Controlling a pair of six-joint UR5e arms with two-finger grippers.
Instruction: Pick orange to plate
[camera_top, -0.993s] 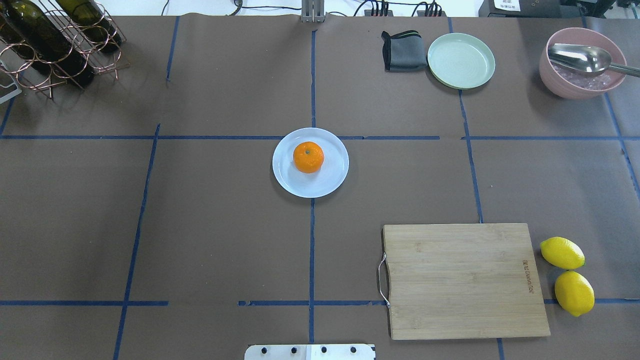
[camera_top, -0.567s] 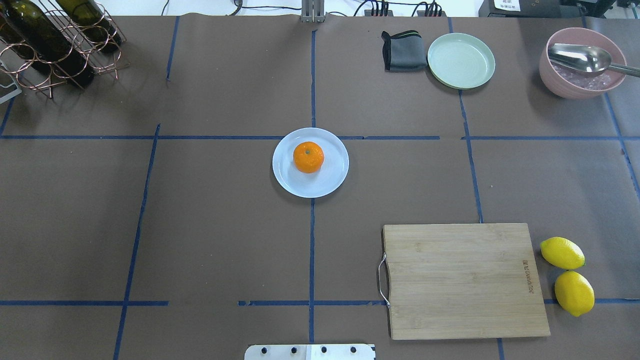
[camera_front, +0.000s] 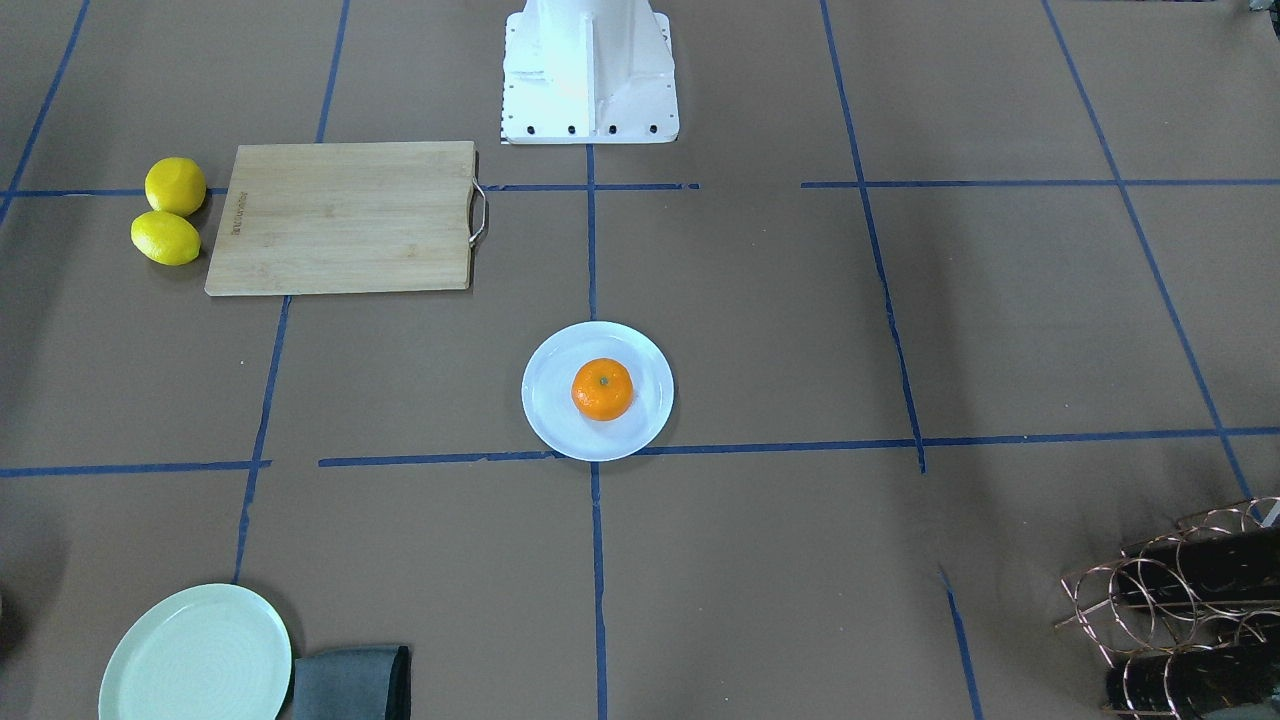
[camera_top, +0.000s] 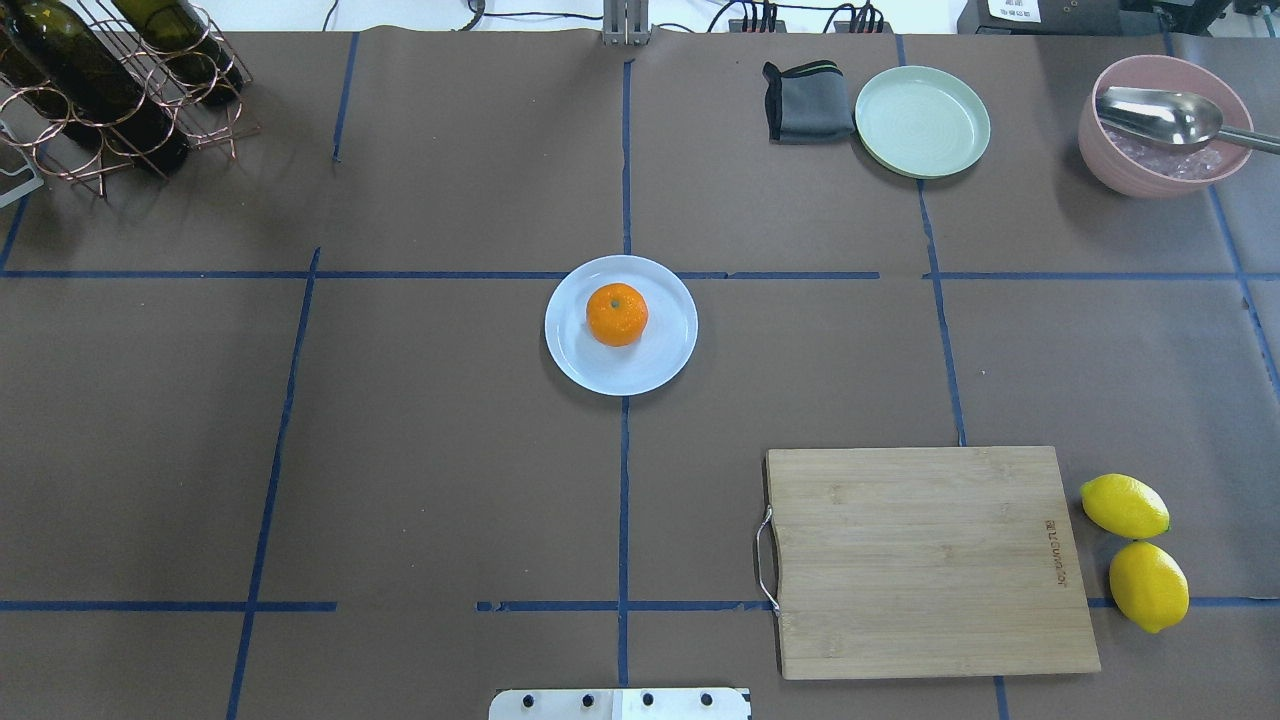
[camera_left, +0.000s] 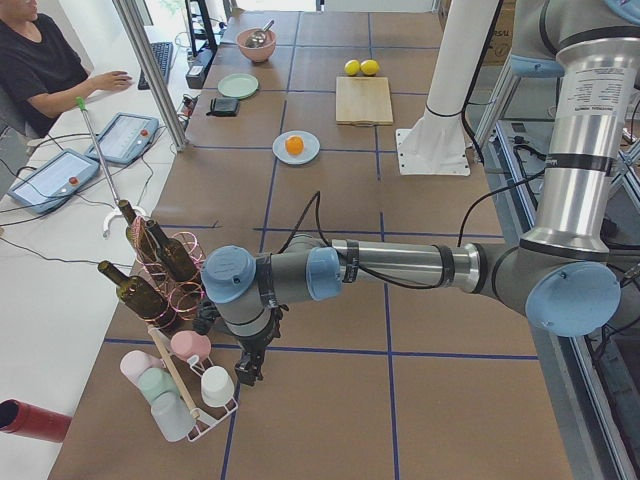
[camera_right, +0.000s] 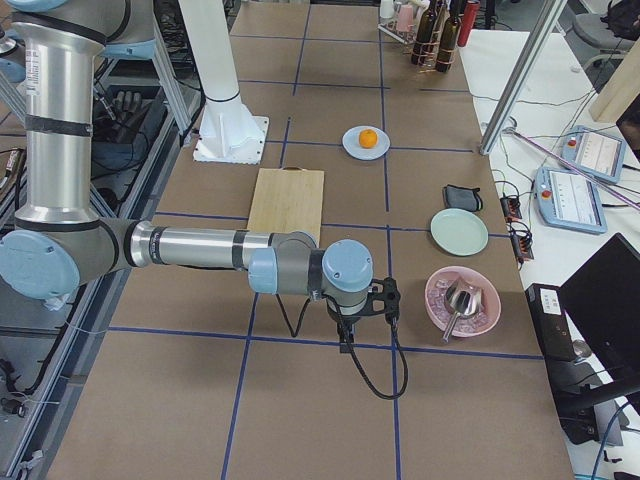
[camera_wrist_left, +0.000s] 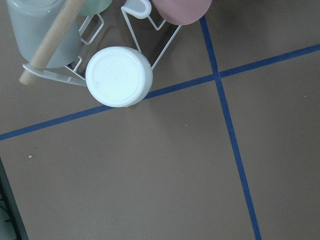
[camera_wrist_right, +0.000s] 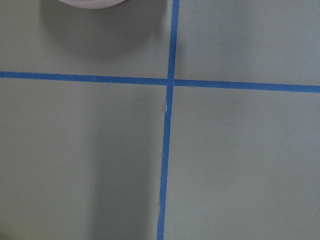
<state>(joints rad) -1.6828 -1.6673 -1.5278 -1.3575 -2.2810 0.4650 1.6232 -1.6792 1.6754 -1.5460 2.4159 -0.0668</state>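
The blue-taped brown desk carries a pale plate at centre, a cutting board and two lemons near right, a cloth, green plate and pink bowl far right, a bottle rack far left.

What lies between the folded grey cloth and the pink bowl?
The pale green plate lies there, close beside the grey cloth and apart from the pink bowl. The overhead view shows it.
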